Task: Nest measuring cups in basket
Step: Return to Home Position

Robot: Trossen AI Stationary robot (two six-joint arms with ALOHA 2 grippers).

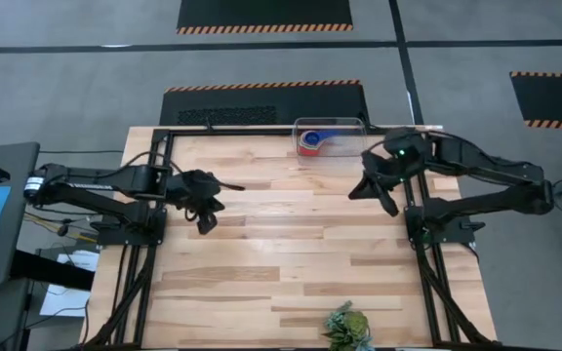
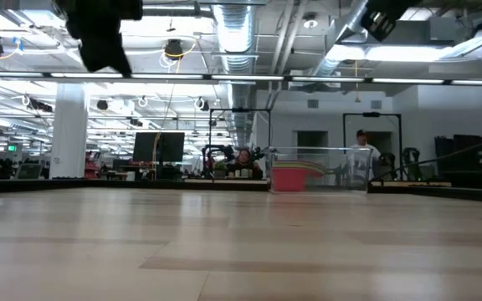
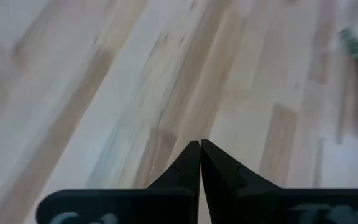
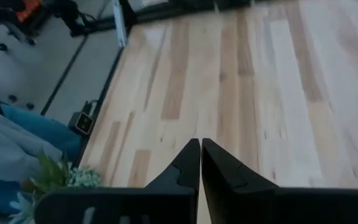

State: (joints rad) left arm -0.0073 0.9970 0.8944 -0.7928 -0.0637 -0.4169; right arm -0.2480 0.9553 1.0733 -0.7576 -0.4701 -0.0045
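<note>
The clear basket (image 1: pixel 332 136) stands at the table's far edge, right of centre. Inside it lie nested measuring cups (image 1: pixel 312 142): a red one with a blue one in it, the blue one's handle sticking out toward the right. In the low view the basket (image 2: pixel 318 171) shows far off with the red cup (image 2: pixel 289 178) in it. My left gripper (image 3: pixel 200 144) is shut and empty, raised above the table's left part (image 1: pixel 206 222). My right gripper (image 4: pixel 200 143) is shut and empty, raised above the table's right part (image 1: pixel 388 207), near side of the basket.
A green leafy plant (image 1: pixel 347 330) lies at the table's near edge, right of centre; it also shows in the right wrist view (image 4: pixel 48 180). A black frame (image 1: pixel 261 129) runs along the table's edges. The wooden table top (image 1: pixel 291 244) between the arms is bare.
</note>
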